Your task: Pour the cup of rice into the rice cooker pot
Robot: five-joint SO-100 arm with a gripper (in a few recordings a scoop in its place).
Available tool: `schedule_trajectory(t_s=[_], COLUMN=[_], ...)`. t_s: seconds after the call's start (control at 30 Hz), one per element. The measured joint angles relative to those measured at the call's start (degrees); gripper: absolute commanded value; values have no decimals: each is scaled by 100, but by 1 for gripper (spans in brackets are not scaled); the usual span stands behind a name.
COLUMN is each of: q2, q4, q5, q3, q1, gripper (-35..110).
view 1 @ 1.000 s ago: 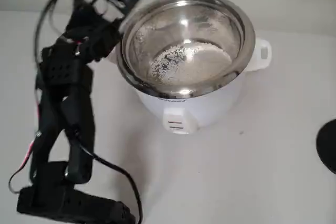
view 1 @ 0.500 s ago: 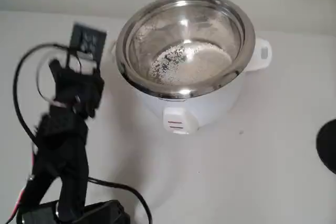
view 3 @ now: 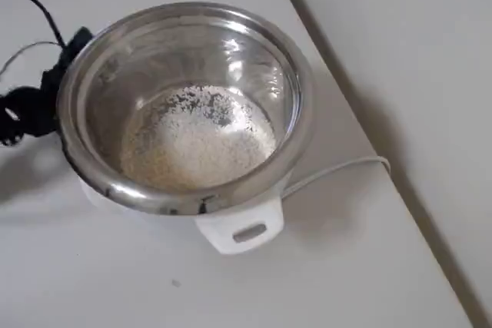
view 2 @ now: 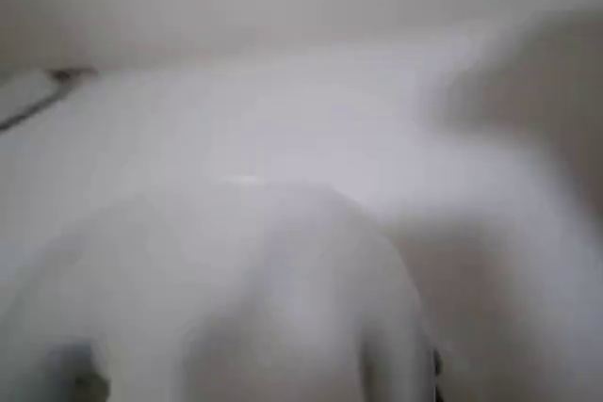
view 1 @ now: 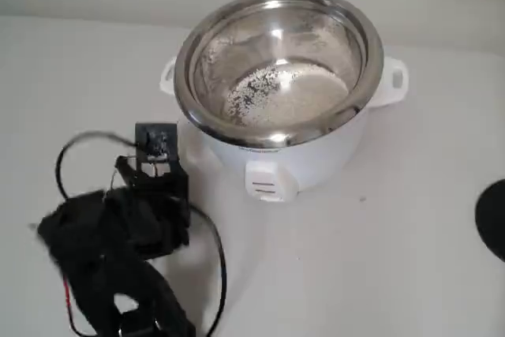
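Steel rice cooker pot (view 1: 278, 65) holds the rice (view 3: 198, 140) across its base; the black arm (view 1: 126, 234) has dropped back from the rim, pour apparently done, finger state indeterminable.

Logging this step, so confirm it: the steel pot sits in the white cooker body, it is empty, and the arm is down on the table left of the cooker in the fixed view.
Not quite: the pot is not empty. The overhead view shows a pale layer of rice across its bottom. The rest holds: it sits in the white cooker body, and the arm is low, left of the cooker, in the fixed view.
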Motion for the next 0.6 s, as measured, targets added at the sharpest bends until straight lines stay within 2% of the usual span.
schedule_trajectory(t_s=[0.1,0.23,0.33,0.37,0.6], q2=[-659,-958,-1081,-1125,-1521], q4=[-712,-984,-1116,-1187,-1608], q5=[-290,-439,-475,-501,-756], q3=[-281,-492,-554,-571,-817], q1=[-26,-53,-62,-62,-97], gripper=[27,27,20,8,9])
